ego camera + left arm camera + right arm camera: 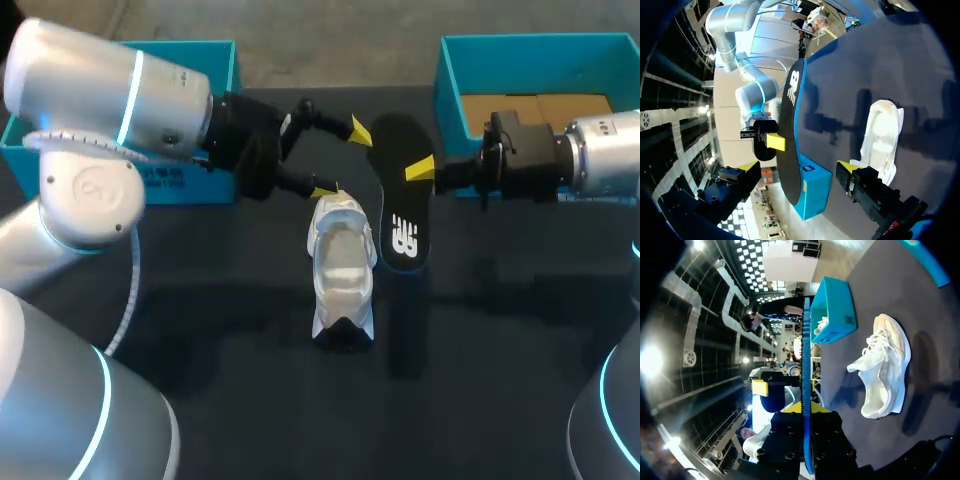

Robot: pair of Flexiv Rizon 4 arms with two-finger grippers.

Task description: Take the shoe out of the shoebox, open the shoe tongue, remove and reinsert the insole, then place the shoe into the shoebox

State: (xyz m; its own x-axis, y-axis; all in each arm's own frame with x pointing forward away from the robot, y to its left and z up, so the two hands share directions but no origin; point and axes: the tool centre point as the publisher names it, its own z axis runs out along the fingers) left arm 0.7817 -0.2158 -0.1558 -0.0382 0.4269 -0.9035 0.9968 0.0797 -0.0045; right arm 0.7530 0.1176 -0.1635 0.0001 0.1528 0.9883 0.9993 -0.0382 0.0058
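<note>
Two shoes, one insole, two teal boxes and two grippers to count here. One white shoe stands upright on the dark table, out of both boxes, roughly midway between them. The black insole is just beside it and is in the right gripper, clamped on its edge. From the right wrist, that insole is a thin line seen edge-on, pinched between the two fingers. The left gripper has its fingers spread wide with nothing in them, one yellow tip just above the shoe's far end and the other near the top of the insole.

Only three of the four yellow tips show from overhead, because the right gripper's second finger is behind the insole. The left box is largely covered by the left arm. The right box runs off the edge of the picture, with brown card showing inside it. The shoe's near end sinks into shadow. Whether the insole's lower end touches the table is impossible to make out.
</note>
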